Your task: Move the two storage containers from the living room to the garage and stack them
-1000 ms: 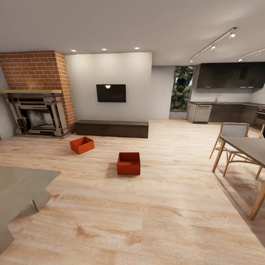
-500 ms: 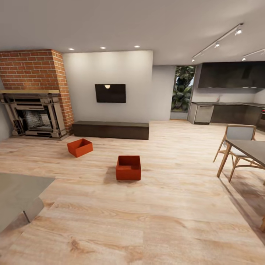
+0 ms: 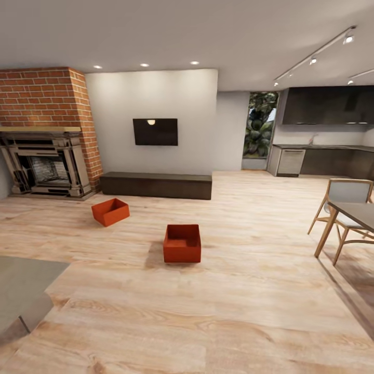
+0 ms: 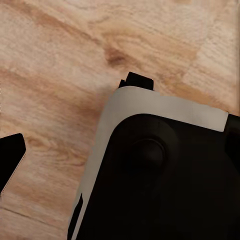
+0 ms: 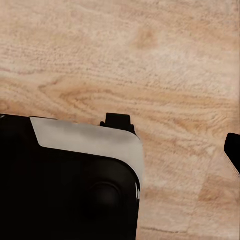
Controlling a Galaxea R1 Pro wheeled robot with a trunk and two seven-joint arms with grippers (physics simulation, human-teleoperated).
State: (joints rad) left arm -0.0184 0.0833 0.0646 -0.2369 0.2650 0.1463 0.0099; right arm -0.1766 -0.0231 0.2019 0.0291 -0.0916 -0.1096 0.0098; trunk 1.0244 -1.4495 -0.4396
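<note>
- Two orange-red storage containers sit apart on the light wood plank floor (image 3: 249,311) in my head view: the nearer container (image 3: 182,243) mid-room, the farther container (image 3: 110,212) before the dark low bench (image 3: 156,185), near the brick fireplace (image 3: 44,132).
- My wrist views look down on planks and my black-and-white base (image 4: 165,175).
- I cannot tell how wide either claw stands.

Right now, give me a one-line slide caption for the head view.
Two orange-red storage containers sit apart on the living room's wood floor, between fireplace and dining table.
</note>
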